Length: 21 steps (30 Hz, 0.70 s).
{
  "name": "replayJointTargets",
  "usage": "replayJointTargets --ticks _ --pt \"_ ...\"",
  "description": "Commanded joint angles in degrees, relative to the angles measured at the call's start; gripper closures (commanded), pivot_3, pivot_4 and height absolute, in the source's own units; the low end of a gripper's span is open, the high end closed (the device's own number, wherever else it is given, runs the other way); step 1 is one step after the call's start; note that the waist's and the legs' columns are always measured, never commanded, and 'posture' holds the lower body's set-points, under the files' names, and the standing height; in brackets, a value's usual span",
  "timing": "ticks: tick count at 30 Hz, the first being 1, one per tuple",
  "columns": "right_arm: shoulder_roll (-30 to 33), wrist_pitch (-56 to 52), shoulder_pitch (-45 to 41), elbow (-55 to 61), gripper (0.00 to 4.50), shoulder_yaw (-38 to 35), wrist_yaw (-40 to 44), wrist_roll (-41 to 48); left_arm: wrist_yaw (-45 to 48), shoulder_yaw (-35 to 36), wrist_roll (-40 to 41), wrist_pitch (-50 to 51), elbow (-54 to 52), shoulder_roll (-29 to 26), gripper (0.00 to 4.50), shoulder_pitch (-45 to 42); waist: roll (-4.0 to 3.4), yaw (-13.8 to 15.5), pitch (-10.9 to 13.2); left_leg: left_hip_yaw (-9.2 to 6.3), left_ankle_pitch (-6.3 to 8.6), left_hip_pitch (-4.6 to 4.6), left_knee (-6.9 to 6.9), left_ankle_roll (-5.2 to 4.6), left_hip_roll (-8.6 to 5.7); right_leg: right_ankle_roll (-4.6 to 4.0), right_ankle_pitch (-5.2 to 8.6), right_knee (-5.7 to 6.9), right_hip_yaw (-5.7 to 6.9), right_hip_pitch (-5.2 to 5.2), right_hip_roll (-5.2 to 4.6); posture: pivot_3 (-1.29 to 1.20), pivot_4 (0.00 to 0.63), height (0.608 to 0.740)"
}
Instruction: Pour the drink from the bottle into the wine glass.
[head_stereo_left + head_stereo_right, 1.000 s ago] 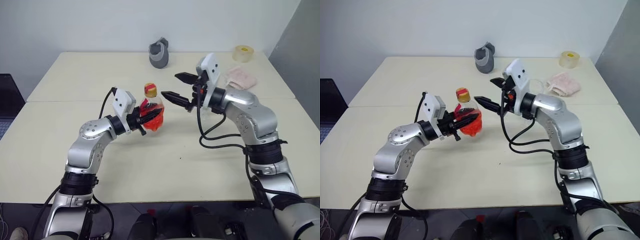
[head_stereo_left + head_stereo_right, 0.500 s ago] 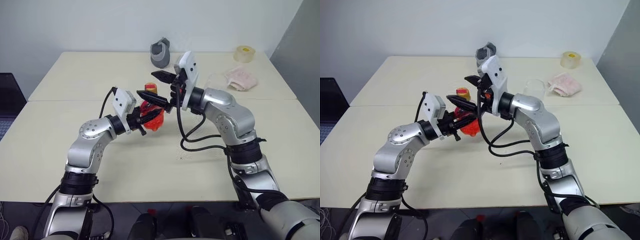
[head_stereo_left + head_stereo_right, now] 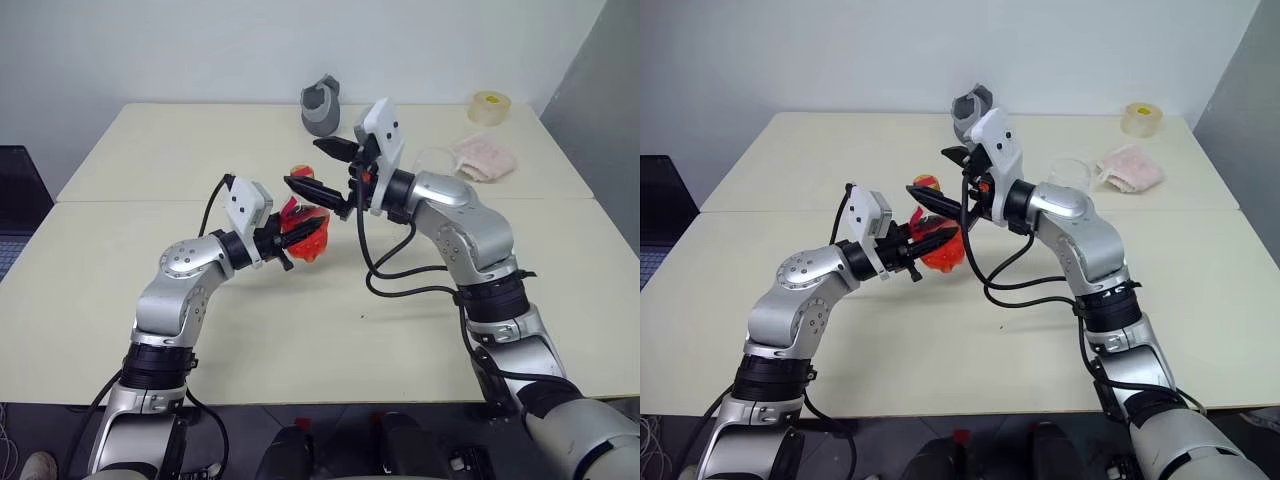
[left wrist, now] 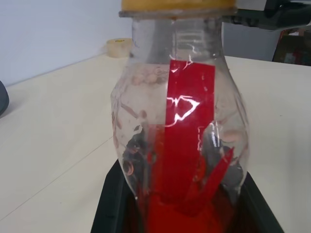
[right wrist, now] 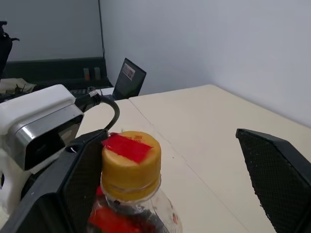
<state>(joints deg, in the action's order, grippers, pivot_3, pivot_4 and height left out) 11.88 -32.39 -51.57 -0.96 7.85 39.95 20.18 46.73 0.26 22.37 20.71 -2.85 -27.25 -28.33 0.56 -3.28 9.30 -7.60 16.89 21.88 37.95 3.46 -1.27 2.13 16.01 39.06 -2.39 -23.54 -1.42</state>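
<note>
Bottle (image 3: 305,232) clenched in L jaws, R jaws wide astride yellow cap (image 5: 131,159); grey shoe (image 3: 320,105), tape roll (image 3: 487,106) behind

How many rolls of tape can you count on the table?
1. The tape roll sits at the table's far right corner, just beyond the pink cloth. Another could be hidden behind the robot's arms.

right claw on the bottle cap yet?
Apart. The right wrist view shows the right claw open, its fingers standing either side of the yellow cap, with table visible in the gap on one side.
</note>
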Motion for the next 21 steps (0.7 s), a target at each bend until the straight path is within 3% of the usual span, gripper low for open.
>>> replayJointTargets --ticks 1,11,21 --pt "2.48 -1.7 1.46 3.56 0.01 -3.45 0.06 1.88 0.04 1.06 0.59 -1.59 -2.62 0.01 3.51 -0.96 0.0 0.01 0.0 0.0 0.0 0.0 0.0 0.0 0.0 0.0 0.0 0.0 0.0 0.0 0.0 0.0 0.15 0.74" --pt "6.46 -5.54 5.02 9.48 0.01 -3.59 2.28 6.01 0.33 0.88 0.53 -1.85 -2.46 0.1 3.51 -1.32 0.0 -0.16 0.0 0.02 0.05 0.0 -0.01 -0.09 0.02 0.0 0.0 0.0 -0.01 0.0 0.01 0.0 0.15 0.74" --pt "-0.46 -8.51 3.1 11.06 0.01 -2.52 -1.58 9.14 0.53 0.83 0.43 -1.91 -2.17 -0.01 3.51 -1.38 0.0 -0.01 0.0 -0.01 0.02 0.0 0.0 -0.04 0.02 0.0 0.0 0.0 0.01 0.01 0.01 0.0 0.15 0.74"
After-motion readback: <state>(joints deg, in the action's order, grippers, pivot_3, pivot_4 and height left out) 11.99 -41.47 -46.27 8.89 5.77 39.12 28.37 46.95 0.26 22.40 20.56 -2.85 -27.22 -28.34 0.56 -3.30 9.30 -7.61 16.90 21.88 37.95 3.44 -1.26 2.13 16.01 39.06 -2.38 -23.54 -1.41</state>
